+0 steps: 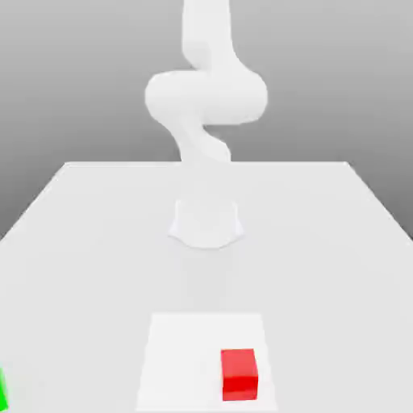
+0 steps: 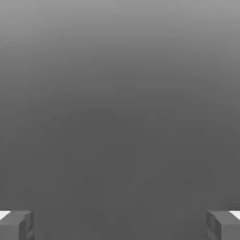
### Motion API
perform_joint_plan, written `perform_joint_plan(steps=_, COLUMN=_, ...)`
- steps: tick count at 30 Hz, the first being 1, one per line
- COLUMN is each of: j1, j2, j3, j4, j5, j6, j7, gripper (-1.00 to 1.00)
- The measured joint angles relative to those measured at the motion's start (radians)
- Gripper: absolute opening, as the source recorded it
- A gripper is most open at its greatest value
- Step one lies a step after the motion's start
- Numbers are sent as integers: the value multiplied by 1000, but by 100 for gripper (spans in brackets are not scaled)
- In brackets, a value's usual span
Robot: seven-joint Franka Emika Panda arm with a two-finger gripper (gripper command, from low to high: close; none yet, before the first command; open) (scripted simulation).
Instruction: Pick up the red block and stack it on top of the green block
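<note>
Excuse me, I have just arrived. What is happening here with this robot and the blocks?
A white robot arm stands at the far side of a white table, and nothing is being handled yet. The red block lies on the table near the front, on a slightly brighter square patch. The green block is a sliver at the exterior view's left edge, apart from the red one. In the hand view, the end effector is open and holds nothing.

The red block (image 1: 239, 373) looks smooth and matt, with plain faces. The green block (image 1: 2, 393) is plain and bright. The surface (image 1: 97, 242) is white, smooth and matt. The arm (image 1: 206, 93) looks like smooth white plastic. The tool (image 2: 120, 225) has dull grey fingertips (image 2: 16, 225).
</note>
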Motion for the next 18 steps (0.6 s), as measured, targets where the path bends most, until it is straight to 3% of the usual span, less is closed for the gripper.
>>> perform_joint_plan(steps=18, j1=9, j2=659, j3=57, j4=-157, j5=-31, j6=273, j7=53, gripper=0)
